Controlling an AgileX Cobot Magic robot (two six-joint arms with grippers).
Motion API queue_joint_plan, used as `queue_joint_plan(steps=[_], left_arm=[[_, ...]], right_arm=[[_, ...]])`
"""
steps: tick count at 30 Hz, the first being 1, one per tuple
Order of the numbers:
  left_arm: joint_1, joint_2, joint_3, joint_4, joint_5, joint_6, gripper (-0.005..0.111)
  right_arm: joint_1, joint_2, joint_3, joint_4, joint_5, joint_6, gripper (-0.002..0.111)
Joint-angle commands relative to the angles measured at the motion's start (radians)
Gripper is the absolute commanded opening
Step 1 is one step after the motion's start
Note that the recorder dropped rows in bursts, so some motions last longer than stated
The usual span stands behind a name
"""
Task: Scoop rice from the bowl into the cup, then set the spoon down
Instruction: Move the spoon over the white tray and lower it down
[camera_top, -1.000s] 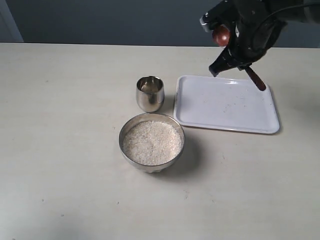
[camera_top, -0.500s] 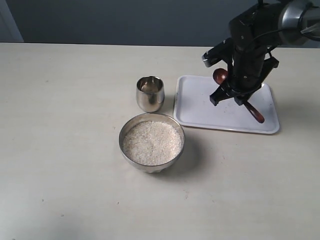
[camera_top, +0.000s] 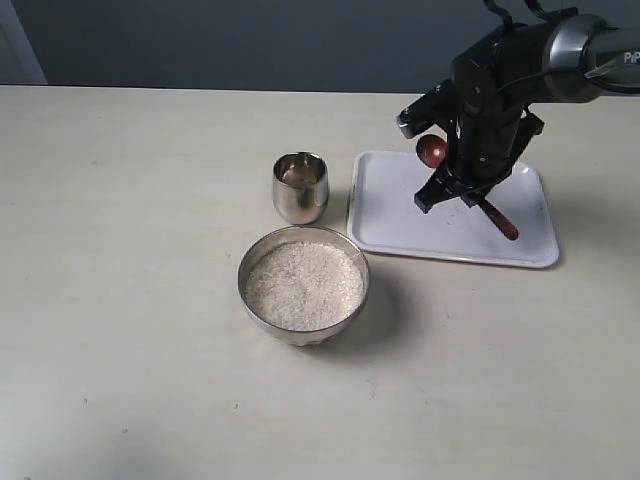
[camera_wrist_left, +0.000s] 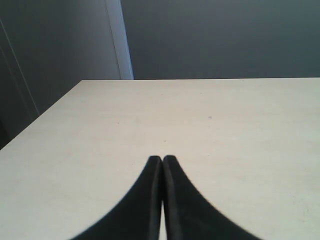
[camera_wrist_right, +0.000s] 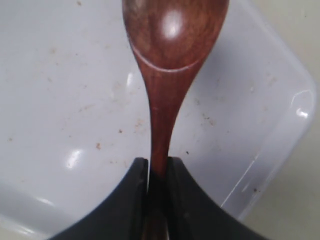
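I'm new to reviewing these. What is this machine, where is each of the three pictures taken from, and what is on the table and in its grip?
It is a robot with two arms, each ending in a two-fingered gripper. The wide picture comes from a camera off the arms. The other two come from cameras on the wrists. On the table stand a steel bowl of rice, a small steel cup and a white tray. The right gripper is shut on a wooden spoon, held over the tray. The left gripper is shut and holds nothing.
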Motion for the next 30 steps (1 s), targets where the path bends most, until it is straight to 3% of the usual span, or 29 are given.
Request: queue_joint_plan(steps=[1, 11, 13, 18, 20, 25, 30], left_arm=[[-0.002, -0.004, -0.003, 0.0, -0.011, -0.003, 0.0], [-0.002, -0.004, -0.003, 0.0, -0.011, -0.003, 0.0], [-0.002, -0.004, -0.003, 0.0, -0.011, -0.003, 0.0], [-0.002, -0.004, -0.003, 0.0, -0.011, -0.003, 0.0], [-0.002, -0.004, -0.003, 0.0, -0.011, -0.003, 0.0], [-0.002, -0.004, -0.003, 0.0, -0.011, -0.003, 0.0], [-0.002, -0.004, -0.003, 0.0, -0.011, -0.003, 0.0]], right_arm=[[-0.005, -0.002, -0.002, -0.029, -0.021, 0.0, -0.001], [-0.005, -0.002, -0.002, -0.019, -0.015, 0.0, 0.002], [-0.005, -0.002, -0.002, -0.012, -0.015, 0.0, 0.012], [-0.005, -0.002, -0.002, -0.014, -0.016, 0.0, 0.052], [-0.005, -0.002, -0.002, -0.014, -0.012, 0.008, 0.059], [-0.005, -0.02, -0.002, -0.022, 0.037, 0.073, 0.051], [-0.005, -0.083, -0.002, 0.008, 0.072, 0.088, 0.024]])
